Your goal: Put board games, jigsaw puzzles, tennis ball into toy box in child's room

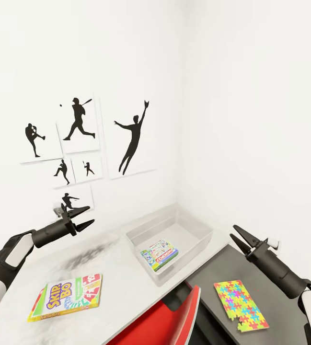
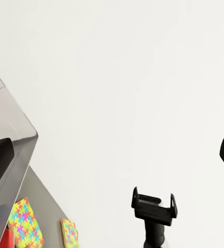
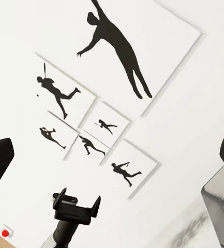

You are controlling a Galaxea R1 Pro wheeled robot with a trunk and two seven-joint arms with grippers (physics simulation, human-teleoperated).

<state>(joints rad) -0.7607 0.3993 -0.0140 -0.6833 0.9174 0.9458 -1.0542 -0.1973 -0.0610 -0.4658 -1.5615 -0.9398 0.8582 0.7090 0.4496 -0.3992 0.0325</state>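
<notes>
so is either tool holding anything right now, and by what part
Nothing is held: the left tool and right tool are both open and empty above the table.

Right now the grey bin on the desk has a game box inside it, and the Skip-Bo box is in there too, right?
Not quite. The head view shows the grey bin holding one game box, but the Skip-Bo box is not in there: it lies flat on the desk, outside the bin and nearer the left arm.

Head view overlooks table (image 1: pixel 112 268); wrist views face walls.
</notes>
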